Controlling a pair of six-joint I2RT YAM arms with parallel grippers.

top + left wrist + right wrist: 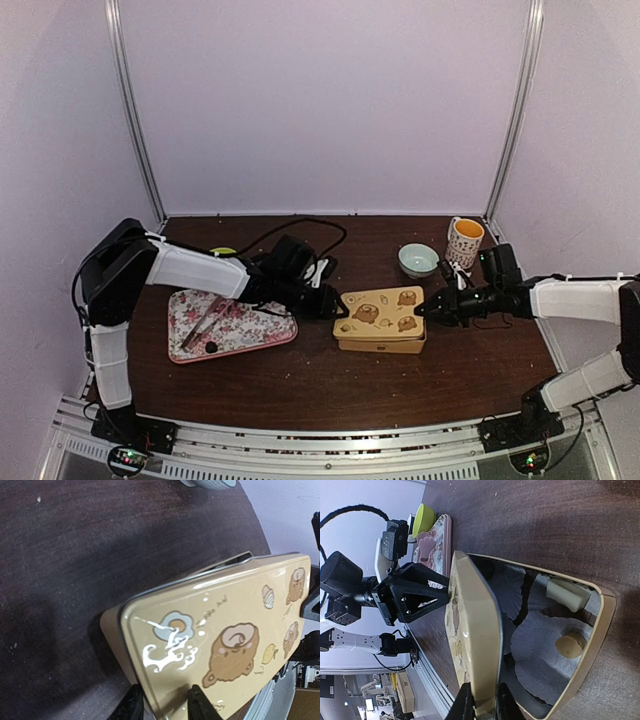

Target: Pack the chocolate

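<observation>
**Together, 2 Grippers Meet at the Tin's Lid**

Broadly, a dark wooden table [300, 385] carries the scene, with the left arm [195, 268] and right arm [580, 298] reaching inward from opposite sides. Left of centre lies a floral tray [255, 330]; beside it sits a yellow tin [380, 345] whose bear-printed lid [380, 305] is tilted up off the base, so the inside shows in the right wrist view.

The right gripper [480, 702] pinches the lid's near edge between its 2 fingers [462, 702]. The left gripper [165, 705] straddles the opposite edge with a finger on each side; whether it is clamped cannot be told.

Behind the tin stand a patterned mug [464, 242] and a pale blue bowl [418, 260], and a green bowl [223, 251] sits beyond the tray. Pink tongs [203, 322] rest on the tray.

Inside the tin, white paper cups [540, 645] hold the chocolate: 1 pale block [568, 595] and 1 round tan piece [570, 644]. A dark lump [211, 347] lies on the tray near the tongs.
</observation>
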